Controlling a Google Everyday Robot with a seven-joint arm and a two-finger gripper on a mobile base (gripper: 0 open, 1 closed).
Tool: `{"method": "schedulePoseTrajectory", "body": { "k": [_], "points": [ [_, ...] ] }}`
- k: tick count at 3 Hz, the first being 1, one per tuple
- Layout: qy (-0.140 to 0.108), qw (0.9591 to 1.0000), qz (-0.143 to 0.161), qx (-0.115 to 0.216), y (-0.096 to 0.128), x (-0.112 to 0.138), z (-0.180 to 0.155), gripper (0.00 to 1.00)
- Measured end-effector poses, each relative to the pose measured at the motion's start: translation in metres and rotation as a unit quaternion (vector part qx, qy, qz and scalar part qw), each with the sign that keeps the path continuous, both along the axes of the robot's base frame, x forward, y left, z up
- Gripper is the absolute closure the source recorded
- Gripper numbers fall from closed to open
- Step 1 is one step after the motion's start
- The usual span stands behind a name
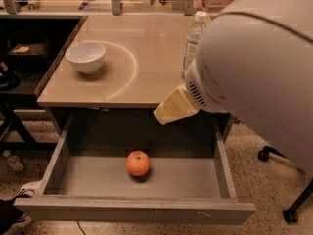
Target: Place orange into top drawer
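Observation:
The orange (138,163) lies on the grey floor of the top drawer (132,210), near the middle and slightly left. The drawer is pulled out wide under the desk, and nothing else is in it. My gripper shows. The arm's big white shell (259,67) fills the right side, with the gripper's cream-coloured fingers (175,106) jutting out over the drawer's back edge, well above the orange and apart from it.
A white bowl (85,57) stands on the beige desk top (142,58) at the left. A clear water bottle (194,40) stands at the desk's right, partly behind the arm. Chair castors (288,214) are on the floor at right. Dark shelving stands to the left.

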State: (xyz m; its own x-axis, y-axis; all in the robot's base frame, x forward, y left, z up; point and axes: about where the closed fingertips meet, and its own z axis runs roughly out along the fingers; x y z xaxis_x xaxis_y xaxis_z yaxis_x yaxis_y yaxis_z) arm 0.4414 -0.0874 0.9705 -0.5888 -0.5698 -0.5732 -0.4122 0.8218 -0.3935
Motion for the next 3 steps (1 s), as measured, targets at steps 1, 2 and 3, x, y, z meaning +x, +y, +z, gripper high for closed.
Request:
{"method": "schedulePoseTrajectory", "body": {
  "k": [1,2,3],
  "points": [
    [0.022,0.9981,-0.057,-0.001,-0.048,0.019,-0.016,0.00],
    [0.074,0.9891,-0.127,-0.012,-0.119,0.055,-0.052,0.00],
    [0.108,0.9774,-0.182,-0.006,-0.161,0.089,-0.079,0.00]
  ]
}}
